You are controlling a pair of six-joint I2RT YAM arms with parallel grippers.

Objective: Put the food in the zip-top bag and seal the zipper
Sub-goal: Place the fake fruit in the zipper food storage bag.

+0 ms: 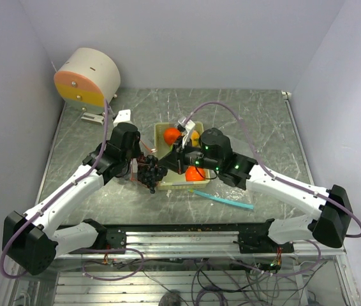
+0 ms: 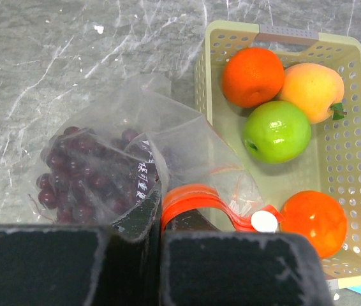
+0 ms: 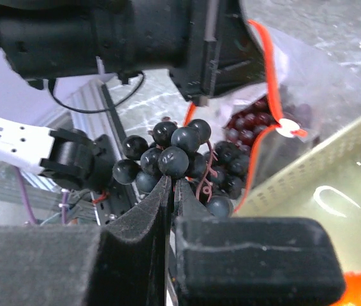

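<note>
Left claw (image 2: 158,220) pinched shut on the mouth of the clear bag (image 2: 187,146), right at the red-orange zipper (image 2: 190,197), close to its white slider (image 2: 264,221). Right claw (image 3: 171,186) clamped narrow on a bunch of dark grapes (image 3: 168,156), held at the bag's mouth, just beside the basket (image 2: 353,159). More grapes show reddish through the plastic. In the basket: an orange (image 2: 252,76), a peach (image 2: 311,91) touching it, a green fruit (image 2: 276,131), a second orange (image 2: 314,220) in the near corner. White print on the bag by the left claw (too small to read).
</note>
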